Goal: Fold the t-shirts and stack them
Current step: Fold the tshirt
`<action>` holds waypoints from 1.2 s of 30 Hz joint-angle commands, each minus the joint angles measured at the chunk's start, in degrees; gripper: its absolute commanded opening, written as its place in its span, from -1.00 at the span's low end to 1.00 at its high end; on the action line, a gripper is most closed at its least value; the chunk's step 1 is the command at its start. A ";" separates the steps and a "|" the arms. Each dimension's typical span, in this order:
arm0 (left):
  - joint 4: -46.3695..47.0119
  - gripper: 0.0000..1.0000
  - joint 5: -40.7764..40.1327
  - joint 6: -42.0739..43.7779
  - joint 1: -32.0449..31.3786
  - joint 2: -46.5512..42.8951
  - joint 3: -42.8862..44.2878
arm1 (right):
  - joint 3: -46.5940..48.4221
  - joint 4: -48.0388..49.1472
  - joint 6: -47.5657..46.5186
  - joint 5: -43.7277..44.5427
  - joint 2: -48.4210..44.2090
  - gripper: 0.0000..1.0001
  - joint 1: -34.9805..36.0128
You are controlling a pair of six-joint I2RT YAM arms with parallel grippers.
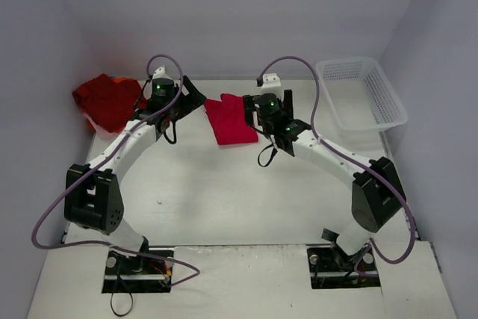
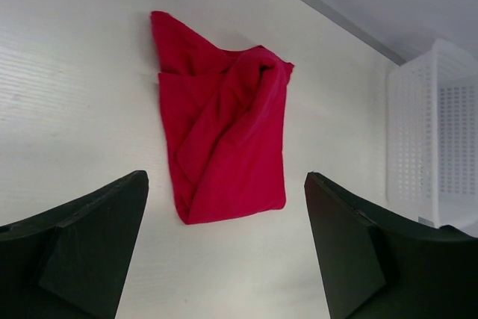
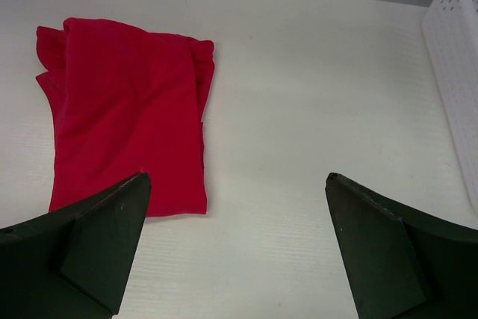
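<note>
A folded red t-shirt point(image 1: 229, 119) lies flat at the back middle of the table, between my two grippers. It also shows in the left wrist view point(image 2: 221, 117) and the right wrist view point(image 3: 127, 113). A crumpled pile of darker red t-shirts point(image 1: 107, 100) sits at the back left corner. My left gripper point(image 1: 191, 96) is open and empty just left of the folded shirt. My right gripper point(image 1: 258, 106) is open and empty just right of it, above the table. Neither touches the cloth.
A white mesh basket point(image 1: 361, 93) stands at the back right; it shows at the right edge of the left wrist view point(image 2: 435, 140) and the right wrist view point(image 3: 457, 57). Grey walls close in the table at the back and sides.
</note>
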 commanded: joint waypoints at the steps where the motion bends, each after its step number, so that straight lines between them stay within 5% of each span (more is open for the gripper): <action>1: 9.19 0.60 6.40 -1.93 -1.01 1.18 4.32 | 3.13 1.97 2.73 -0.55 0.17 1.00 -0.52; 14: 26.78 0.60 22.75 -9.05 -5.67 23.33 15.22 | 0.32 1.53 2.91 0.42 -3.69 1.00 -1.83; 25: 32.76 0.60 23.64 -11.95 -7.17 29.31 16.80 | -0.12 1.53 2.82 -0.02 -3.69 1.00 -2.80; 36: 24.86 0.60 17.84 -4.84 -7.35 26.68 15.57 | -0.74 1.62 2.91 -1.07 -4.39 1.00 -3.15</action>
